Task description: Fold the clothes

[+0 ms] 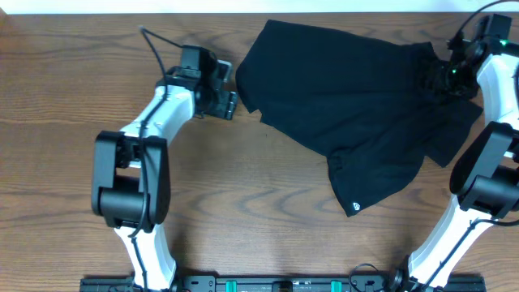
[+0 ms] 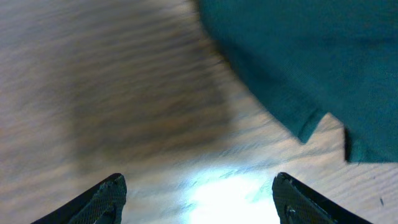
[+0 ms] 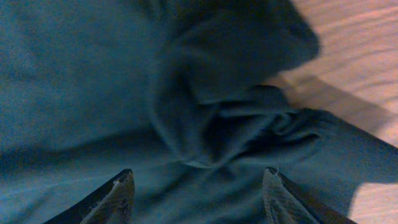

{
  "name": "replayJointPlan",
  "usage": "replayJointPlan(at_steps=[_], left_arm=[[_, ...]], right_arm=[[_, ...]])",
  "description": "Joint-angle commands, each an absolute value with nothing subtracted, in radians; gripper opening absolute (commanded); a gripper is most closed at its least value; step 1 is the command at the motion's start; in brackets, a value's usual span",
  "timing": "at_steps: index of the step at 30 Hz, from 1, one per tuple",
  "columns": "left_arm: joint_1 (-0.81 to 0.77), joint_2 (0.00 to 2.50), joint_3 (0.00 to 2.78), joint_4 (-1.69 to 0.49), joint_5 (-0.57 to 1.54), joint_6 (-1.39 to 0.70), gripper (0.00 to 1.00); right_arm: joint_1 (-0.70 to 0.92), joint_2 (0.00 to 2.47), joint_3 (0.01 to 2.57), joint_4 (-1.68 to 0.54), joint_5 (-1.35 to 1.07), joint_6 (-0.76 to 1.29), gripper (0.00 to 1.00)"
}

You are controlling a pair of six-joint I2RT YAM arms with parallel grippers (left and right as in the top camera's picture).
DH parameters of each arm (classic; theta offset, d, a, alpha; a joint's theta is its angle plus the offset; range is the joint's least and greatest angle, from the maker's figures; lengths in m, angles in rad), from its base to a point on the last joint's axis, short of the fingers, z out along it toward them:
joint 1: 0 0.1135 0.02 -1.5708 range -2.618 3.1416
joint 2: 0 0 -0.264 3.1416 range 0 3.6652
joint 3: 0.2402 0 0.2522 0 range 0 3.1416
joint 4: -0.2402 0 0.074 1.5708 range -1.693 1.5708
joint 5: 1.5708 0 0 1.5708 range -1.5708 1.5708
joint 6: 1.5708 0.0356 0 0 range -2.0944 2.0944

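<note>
The black shirt (image 1: pixel 349 105) lies partly spread and rumpled on the wooden table at the upper right, with a small white logo mark near its lower corner. My left gripper (image 1: pixel 229 104) is open and empty just left of the shirt's left edge; the left wrist view shows its fingers (image 2: pixel 198 186) over bare wood with the shirt edge (image 2: pixel 298 56) ahead on the right. My right gripper (image 1: pixel 444 77) is open above the bunched right side of the shirt; the right wrist view shows its fingers (image 3: pixel 198 183) spread over wrinkled fabric (image 3: pixel 211 118). The neck tag is not visible.
The wooden table (image 1: pixel 268 203) extends left and in front of the shirt. The two arm bases stand at the front edge (image 1: pixel 268 284). A bright light patch lies on the wood between the left fingers (image 2: pixel 224 199).
</note>
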State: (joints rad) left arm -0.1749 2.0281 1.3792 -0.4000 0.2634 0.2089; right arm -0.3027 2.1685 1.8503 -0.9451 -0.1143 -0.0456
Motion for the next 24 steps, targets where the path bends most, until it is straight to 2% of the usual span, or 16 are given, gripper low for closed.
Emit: replayJointPlan(at_steps=[1,12,20,22,24], left_arm=[[-0.216,2.054,1.376,-0.361,0.288,0.310,0.77],[-0.273,2.122,1.377,-0.284,0.287,0.319,0.77],[-0.273,2.183,1.377,-0.229,0.282,0.374,0.71],[-0.273,2.198,1.376,-0.204,0.280,0.374,0.65],[-0.273,2.213,1.376,-0.183,0.280,0.374,0.47]], right_arm=[[-0.295,2.166,1.843,-0.944,-0.132,-0.054,0.64],[-0.294,2.166,1.843,-0.945,-0.132,-0.054,0.65],[-0.294,2.166,1.843,-0.947,-0.132,-0.054,0.65],[-0.294,2.166,1.843,-0.947,-0.132,-0.054,0.65],[-0.294,2.166,1.843,-0.950,-0.132,-0.053,0.65]])
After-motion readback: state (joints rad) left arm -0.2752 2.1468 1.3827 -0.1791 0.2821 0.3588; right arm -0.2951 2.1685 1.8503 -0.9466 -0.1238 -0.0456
